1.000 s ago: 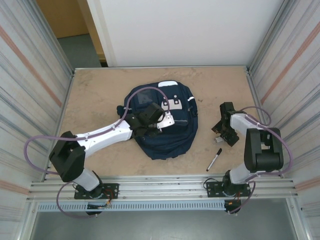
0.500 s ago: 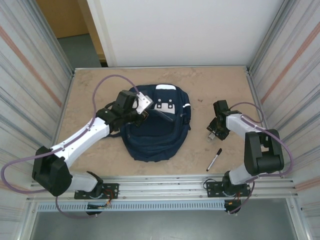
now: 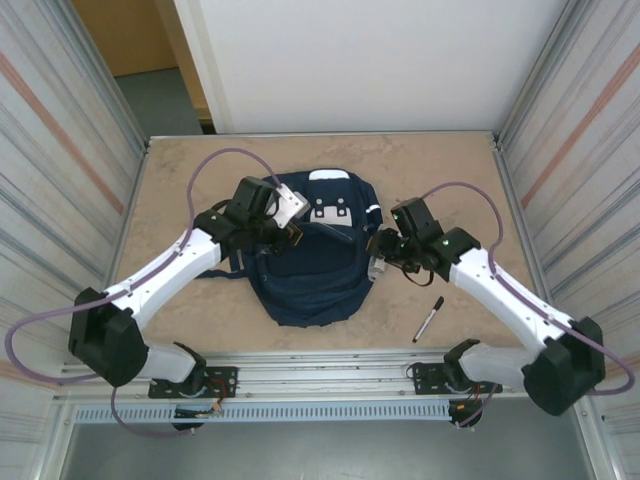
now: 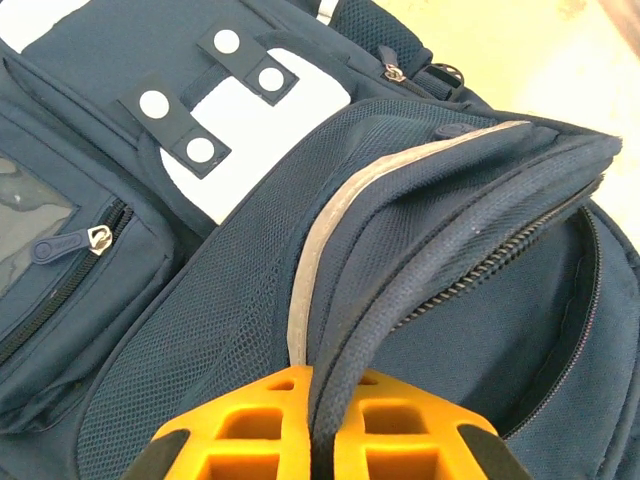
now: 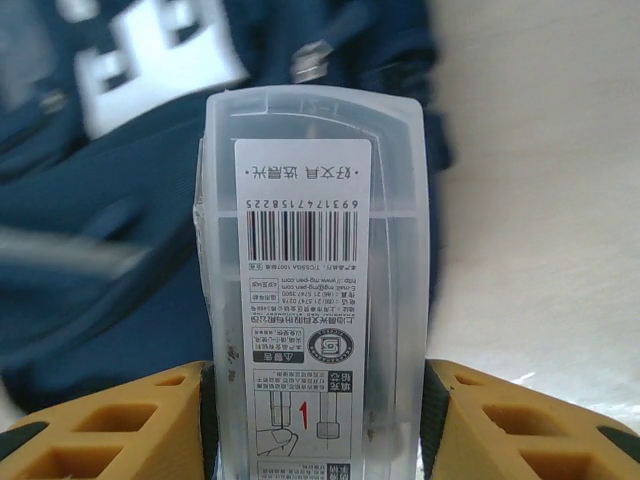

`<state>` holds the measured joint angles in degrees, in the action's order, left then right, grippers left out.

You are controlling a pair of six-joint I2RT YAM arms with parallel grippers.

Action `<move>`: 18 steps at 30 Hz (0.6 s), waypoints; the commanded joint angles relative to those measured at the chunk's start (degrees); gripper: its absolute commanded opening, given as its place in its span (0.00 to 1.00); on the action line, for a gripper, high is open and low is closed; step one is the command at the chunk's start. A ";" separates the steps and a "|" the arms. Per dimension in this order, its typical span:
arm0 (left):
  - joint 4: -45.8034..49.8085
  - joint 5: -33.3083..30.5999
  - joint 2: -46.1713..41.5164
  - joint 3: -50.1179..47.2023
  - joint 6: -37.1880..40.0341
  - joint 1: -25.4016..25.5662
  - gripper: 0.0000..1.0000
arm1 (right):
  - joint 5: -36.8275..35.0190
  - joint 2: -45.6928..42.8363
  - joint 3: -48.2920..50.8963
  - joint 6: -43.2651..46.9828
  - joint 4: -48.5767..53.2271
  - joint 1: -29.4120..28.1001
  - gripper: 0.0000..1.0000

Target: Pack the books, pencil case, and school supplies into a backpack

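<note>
The navy backpack [image 3: 312, 280] lies flat in the middle of the table, white patches toward the far side. My left gripper [image 3: 297, 233] is shut on the zippered rim of a pocket opening [image 4: 470, 250] and holds it raised; the orange fingers [image 4: 250, 420] pinch the piping. My right gripper [image 3: 380, 256] hovers at the backpack's right edge, shut on the silvery-white bar [image 5: 308, 270], a translucent case with a barcode label. The black marker [image 3: 430, 318] lies on the table to the right of the backpack. Books, pencil case and square pad are out of view.
Metal-ribbed walls [image 3: 60, 170] close in the table on the left and right. Bare tabletop [image 3: 200, 170] surrounds the backpack. The left arm's purple cable [image 3: 215, 160] loops above the far-left table area.
The right arm has swung left from the table's right side to the backpack's edge, carrying the bar. The left gripper moved to the backpack's upper left and lifted the pocket rim.
</note>
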<state>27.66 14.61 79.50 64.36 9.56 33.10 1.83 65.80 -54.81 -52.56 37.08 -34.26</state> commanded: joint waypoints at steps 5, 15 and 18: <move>-4.55 8.51 4.34 5.59 -4.65 3.28 0.00 | -2.29 -0.83 -2.72 -13.14 -5.19 -13.15 0.53; -11.06 16.47 4.63 4.06 -14.07 4.63 0.00 | -7.65 7.49 -0.46 -33.11 -13.95 -13.91 0.54; -12.88 18.83 6.20 3.26 -16.08 6.65 0.00 | -8.50 12.76 -3.50 -32.97 -13.68 -11.21 0.56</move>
<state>20.67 26.41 85.32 66.63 -3.25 37.85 -3.57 75.18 -55.61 -80.97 25.26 -47.64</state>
